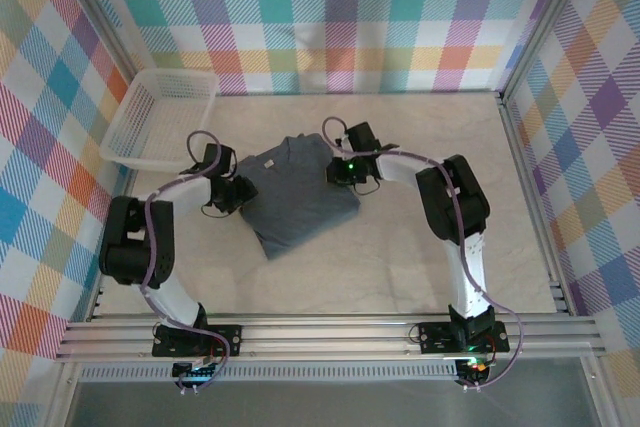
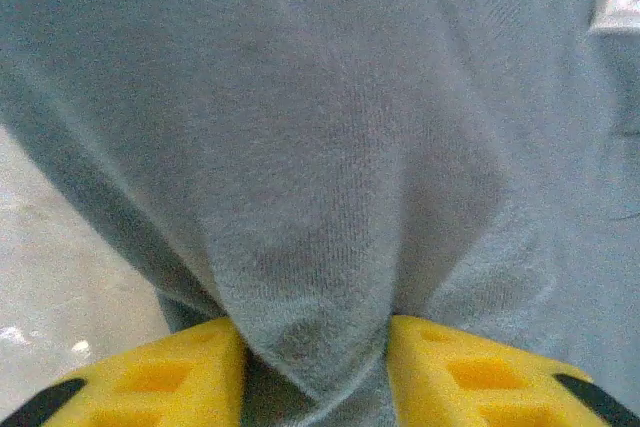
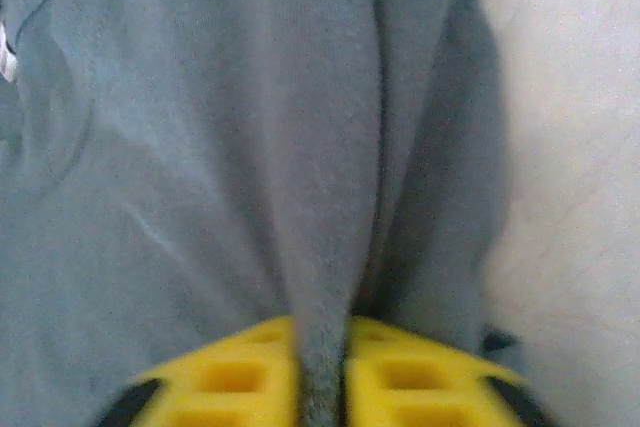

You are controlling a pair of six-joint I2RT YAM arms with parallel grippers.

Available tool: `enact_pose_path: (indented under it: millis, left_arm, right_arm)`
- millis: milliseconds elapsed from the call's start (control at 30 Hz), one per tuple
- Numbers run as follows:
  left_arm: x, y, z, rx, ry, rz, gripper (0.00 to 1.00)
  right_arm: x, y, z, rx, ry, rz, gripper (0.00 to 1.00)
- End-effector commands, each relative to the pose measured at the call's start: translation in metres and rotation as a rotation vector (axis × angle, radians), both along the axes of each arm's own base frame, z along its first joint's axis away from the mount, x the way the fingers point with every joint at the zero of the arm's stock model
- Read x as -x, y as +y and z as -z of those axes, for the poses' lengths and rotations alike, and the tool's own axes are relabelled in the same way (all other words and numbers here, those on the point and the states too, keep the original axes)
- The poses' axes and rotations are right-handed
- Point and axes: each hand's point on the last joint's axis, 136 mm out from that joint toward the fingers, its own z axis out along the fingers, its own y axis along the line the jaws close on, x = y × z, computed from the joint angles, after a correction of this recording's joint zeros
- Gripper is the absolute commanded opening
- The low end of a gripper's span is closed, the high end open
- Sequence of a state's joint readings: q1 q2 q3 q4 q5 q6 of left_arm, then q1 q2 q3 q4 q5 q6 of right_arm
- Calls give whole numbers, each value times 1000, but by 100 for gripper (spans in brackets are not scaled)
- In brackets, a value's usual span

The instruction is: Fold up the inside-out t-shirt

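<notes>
Pale marbled table (image 1: 400, 257) within pastel plaid walls (image 1: 330, 17)

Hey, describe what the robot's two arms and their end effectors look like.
The left arm and right arm both have white links between chunky black joints, with thin purple cables looping alongside. A green light glows near the right wrist. The left end effector and right end effector have blocky yellow fingers with rectangular recessed pockets and black outer edges.

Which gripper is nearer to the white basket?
Left. The left gripper pinches the t-shirt edge that faces the basket, close to its near corner; the right gripper pinches the opposite edge, the whole t-shirt width farther away.
</notes>
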State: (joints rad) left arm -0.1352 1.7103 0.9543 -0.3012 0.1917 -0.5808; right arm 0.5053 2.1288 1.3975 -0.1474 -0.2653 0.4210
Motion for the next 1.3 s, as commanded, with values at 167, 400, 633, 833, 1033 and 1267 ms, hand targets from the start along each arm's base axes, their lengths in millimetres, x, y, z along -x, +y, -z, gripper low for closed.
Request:
enact_pose_path:
  millis: [167, 400, 633, 833, 1033, 1267]
  left_arm:
    - [77, -63, 13, 89, 8, 216, 20]
    - [132, -57, -26, -29, -85, 227, 55]
    - [92, 16, -46, -287, -113, 16, 57]
    - [73, -2, -27, -88, -71, 15, 60]
    - [58, -36, -8, 83, -36, 55, 62]
    - [36, -55, -19, 181, -102, 73, 56]
  right_arm:
    - [125, -66, 16, 47, 104, 190, 6]
    - [171, -117, -24, 183, 51, 256, 56]
    - [94, -120, -53, 148, -55, 322, 70]
    - [49, -86, -36, 165, -47, 217, 71]
    - [31, -59, -15, 124, 19, 138, 70]
    - [42, -41, -2, 42, 100, 79, 64]
